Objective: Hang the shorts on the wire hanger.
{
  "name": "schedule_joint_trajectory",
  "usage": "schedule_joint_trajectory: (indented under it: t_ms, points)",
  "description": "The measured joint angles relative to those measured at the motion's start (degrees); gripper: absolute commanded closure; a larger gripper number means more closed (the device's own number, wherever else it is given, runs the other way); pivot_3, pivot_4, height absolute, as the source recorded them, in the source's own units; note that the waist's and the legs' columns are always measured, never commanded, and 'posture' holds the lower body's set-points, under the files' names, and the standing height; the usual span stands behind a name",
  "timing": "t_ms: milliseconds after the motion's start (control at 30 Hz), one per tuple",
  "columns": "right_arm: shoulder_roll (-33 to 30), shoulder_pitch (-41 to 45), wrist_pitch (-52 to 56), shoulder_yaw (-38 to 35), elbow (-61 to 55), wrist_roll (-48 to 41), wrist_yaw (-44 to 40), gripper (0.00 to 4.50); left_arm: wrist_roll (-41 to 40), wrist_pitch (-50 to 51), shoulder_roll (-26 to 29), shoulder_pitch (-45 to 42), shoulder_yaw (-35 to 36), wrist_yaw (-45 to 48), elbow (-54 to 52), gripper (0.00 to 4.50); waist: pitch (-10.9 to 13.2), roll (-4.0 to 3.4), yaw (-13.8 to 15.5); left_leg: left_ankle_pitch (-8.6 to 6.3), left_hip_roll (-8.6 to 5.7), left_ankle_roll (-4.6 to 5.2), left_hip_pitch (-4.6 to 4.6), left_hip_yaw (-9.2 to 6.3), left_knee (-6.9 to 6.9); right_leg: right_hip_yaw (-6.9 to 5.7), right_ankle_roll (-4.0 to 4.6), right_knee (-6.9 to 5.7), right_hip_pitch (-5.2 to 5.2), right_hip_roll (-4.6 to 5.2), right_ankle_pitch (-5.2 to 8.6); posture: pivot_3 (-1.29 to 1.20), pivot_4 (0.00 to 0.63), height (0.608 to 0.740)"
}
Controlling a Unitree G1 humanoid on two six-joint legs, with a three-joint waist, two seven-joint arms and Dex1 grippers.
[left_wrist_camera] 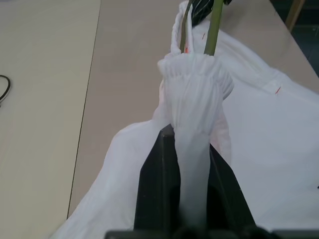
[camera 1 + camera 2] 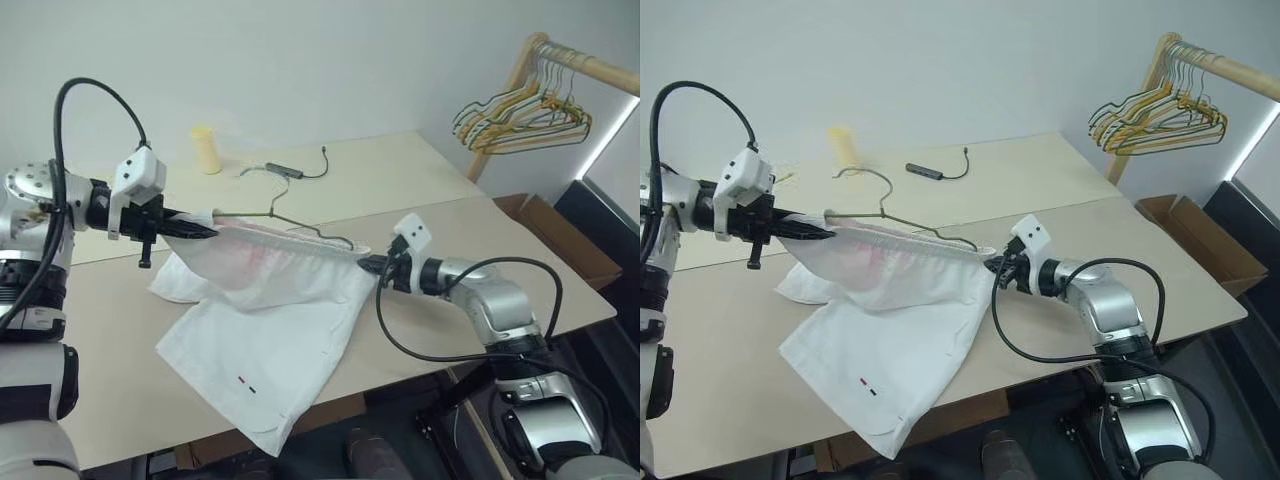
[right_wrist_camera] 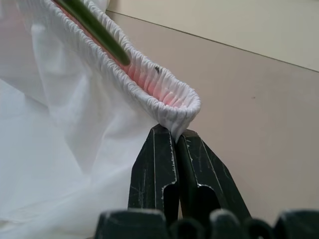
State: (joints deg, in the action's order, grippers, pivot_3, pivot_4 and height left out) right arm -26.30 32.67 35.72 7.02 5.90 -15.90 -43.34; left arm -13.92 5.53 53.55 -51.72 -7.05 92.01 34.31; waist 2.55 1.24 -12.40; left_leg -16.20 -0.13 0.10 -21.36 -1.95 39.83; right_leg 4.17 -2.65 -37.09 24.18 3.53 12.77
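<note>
Two tabletops [image 2: 420,180] set edge to edge carry the whole scene, the pale one farther back and the tan one nearer. Beyond their far right corner a wooden rail [image 2: 585,62] holds a bunch of yellow, orange and green hangers [image 2: 525,118], and a cardboard box [image 2: 560,235] sits on the floor beside the table.

Next in size, the shorts [image 2: 265,330] lie spread over the near tabletop, white and thin, one leg trailing to the front edge with tiny dark marks near its hem. Their gathered waistband is lifted clear of the surface and stretched taut between the two grippers, a faint pink-red mark showing through the fabric near it.

At the left end the left gripper [image 2: 190,230] has its black fingers clamped tight on a bunched fold of waistband. At the opposite end the right gripper [image 2: 368,265] pinches the corner of the elastic, fingers pressed together on the cloth.

Smaller still, the wire hanger [image 2: 290,222] sits at the waistband; its thin frame runs down inside the opening, seen in both wrist views as a greenish wire within the gathered band, while the hook rises above the cloth toward the far tabletop.

Behind it stand a pale yellow bottle [image 2: 207,148] and a small dark device with a cable [image 2: 290,171].
</note>
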Motion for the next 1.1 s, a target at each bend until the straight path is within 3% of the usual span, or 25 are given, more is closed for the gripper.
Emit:
schedule_joint_trajectory:
  t_ms: [300, 600, 800, 1100]
  points:
    - [-5.65, -0.69, -9.46, 3.99, -6.64, 6.21, -1.35, 4.45, 4.12, -3.09, -1.5, 0.35, -0.39, -2.62, 1.5, 4.5, 0.0, 0.0, 0.16, 0.0, 0.0, 0.0, -0.01, 0.03, 0.02, 0.01, -0.02, 0.05, 0.01, 0.0, 0.01, -0.17, 0.0, 0.74]
    - [-10.74, 7.27, -17.01, 8.11, -9.22, 13.79, -6.66, 4.45, 6.59, -4.42, -4.18, 0.27, -0.29, -6.63, 2.65, 4.5, 0.0, 0.0, 0.07, 0.0, 0.01, 0.0, 0.05, 0.08, 0.05, 0.04, -0.02, 0.11, -0.01, -0.01, 0.02, -0.18, 0.0, 0.74]
    - [-8.94, 13.29, -19.15, 11.37, -9.19, 18.16, -7.49, 4.45, 6.55, -4.54, -5.19, 0.17, 0.64, -7.17, 2.62, 4.5, 0.0, 0.0, -0.32, 0.0, 0.01, 0.0, 0.04, 0.08, 0.05, 0.06, -0.01, 0.03, 0.02, 0.0, 0.01, -0.17, 0.0, 0.74]
    - [-6.18, 15.71, -19.46, 13.73, -8.82, 21.55, -9.2, 4.45, 6.41, -4.3, -5.72, 0.21, 1.47, -7.2, 1.1, 4.5, 0.0, 0.0, -0.26, 0.0, 0.0, 0.0, 0.03, 0.07, 0.04, 0.05, -0.01, -0.03, 0.01, 0.02, 0.0, -0.16, 0.0, 0.74]
